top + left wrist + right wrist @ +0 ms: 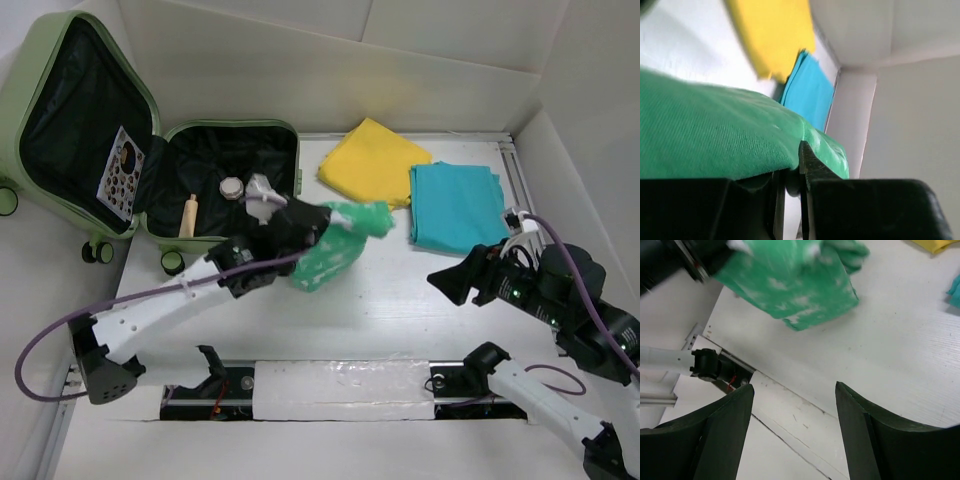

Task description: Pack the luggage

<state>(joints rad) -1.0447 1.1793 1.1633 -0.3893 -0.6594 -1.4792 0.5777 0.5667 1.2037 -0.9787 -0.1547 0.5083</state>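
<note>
The luggage [22, 75] lies open at the table's [400, 320] far left corner, lid propped against the wall, small items in its black-lined base. Just right of that base the left gripper [318, 225] is pressed together on a green cloth [335, 255], held off the table. Well apart on the right, the right gripper [450, 282] hovers spread wide, near a teal cloth [455, 205].

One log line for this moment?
left gripper shut on green cloth | right gripper open, empty | luggage open | yellow cloth, teal cloth on table
</note>
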